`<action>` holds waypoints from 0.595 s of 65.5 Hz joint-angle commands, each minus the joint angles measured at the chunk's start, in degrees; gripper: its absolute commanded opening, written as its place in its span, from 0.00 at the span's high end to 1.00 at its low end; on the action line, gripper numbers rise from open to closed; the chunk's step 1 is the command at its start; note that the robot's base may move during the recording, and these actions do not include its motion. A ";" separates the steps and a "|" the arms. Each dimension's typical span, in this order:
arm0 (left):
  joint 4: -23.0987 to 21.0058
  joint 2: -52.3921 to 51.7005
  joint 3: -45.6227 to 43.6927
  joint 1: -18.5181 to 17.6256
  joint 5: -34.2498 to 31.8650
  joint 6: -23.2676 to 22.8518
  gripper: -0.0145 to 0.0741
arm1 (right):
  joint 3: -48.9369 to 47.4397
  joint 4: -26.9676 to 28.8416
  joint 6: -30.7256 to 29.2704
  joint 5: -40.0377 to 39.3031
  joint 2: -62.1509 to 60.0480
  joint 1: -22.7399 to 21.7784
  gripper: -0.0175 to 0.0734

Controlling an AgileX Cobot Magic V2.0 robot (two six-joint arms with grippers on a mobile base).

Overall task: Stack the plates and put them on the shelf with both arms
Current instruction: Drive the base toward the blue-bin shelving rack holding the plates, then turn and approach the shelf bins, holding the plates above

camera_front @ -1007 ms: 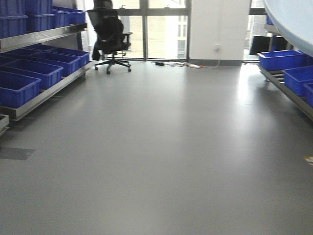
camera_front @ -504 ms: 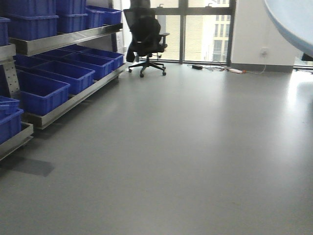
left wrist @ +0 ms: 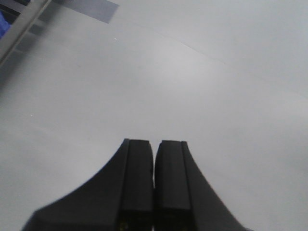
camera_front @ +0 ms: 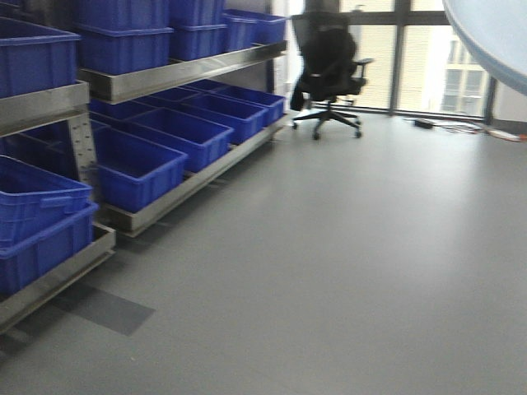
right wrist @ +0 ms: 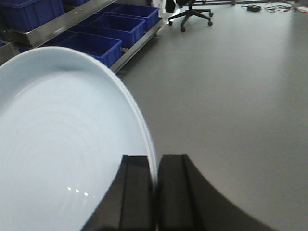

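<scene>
The right gripper (right wrist: 155,190) has its jaws closed on the thin near rim of the plate (right wrist: 57,144). Glossy, stiff and breakable, it probably slips easily, so a firm rim pinch suits it. The left gripper (left wrist: 154,185) hangs closed and empty over the floor (left wrist: 192,72); the shelf (camera_front: 181,72) stands far left.

Glossy pale plate (right wrist: 62,144) (faint rings), rim in the right tool (right wrist: 156,162); steel shelf (camera_front: 177,73) leftward.

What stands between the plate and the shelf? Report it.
Nothing visible stands in the way: only open floor lies between the plate, pinched at its rim by the right gripper, and the shelf. But blue crates fill the shelf levels in view, so no free spot shows.
</scene>
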 commanded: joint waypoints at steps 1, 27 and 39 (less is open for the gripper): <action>-0.10 -0.22 -1.50 -0.43 -3.47 0.03 0.74 | -1.81 -0.38 -0.15 -5.98 0.26 -0.26 0.75; -0.10 -0.22 -1.50 -0.43 -3.47 0.03 0.74 | -1.81 -0.38 -0.15 -5.98 0.26 -0.26 0.75; -0.10 -0.22 -1.50 -0.43 -3.47 0.03 0.74 | -1.81 -0.38 -0.15 -5.98 0.26 -0.26 0.75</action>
